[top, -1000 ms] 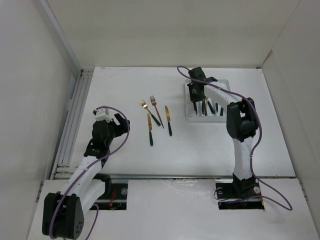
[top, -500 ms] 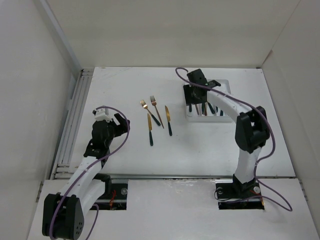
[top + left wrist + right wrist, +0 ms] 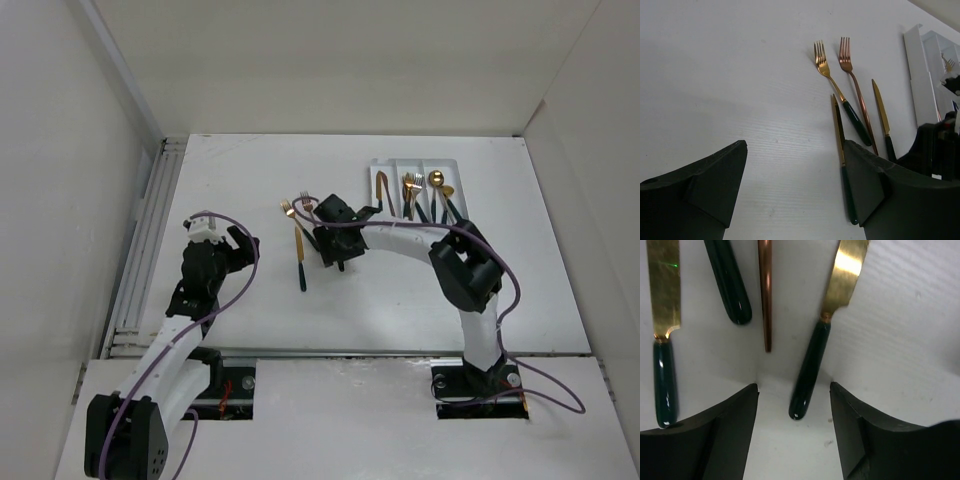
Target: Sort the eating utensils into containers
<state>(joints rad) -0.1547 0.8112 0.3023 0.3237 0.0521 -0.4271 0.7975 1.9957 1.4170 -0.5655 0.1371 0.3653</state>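
Four eating utensils lie loose at mid-table: a gold fork (image 3: 821, 57), a copper fork (image 3: 845, 50) and two gold knives with dark handles (image 3: 837, 125) (image 3: 847, 270). My right gripper (image 3: 338, 262) hovers low over them, open. The dark handle (image 3: 807, 375) of the right-hand knife lies between its fingers, untouched. The white tray (image 3: 415, 161) at the back right holds the containers: a knife (image 3: 381, 185), forks (image 3: 410, 185) and a spoon (image 3: 436, 180) lie in its compartments. My left gripper (image 3: 232, 240) stands open and empty, left of the loose utensils.
The other knife (image 3: 662, 290) and the copper fork's stem (image 3: 765, 290) lie just left of the right gripper's fingers. White walls enclose the table on three sides. A slotted rail (image 3: 150, 230) runs along the left edge.
My right arm has swung from the tray leftward and down over the loose utensils, and its jaws have opened. The tray's contents now show. The left arm has not moved.
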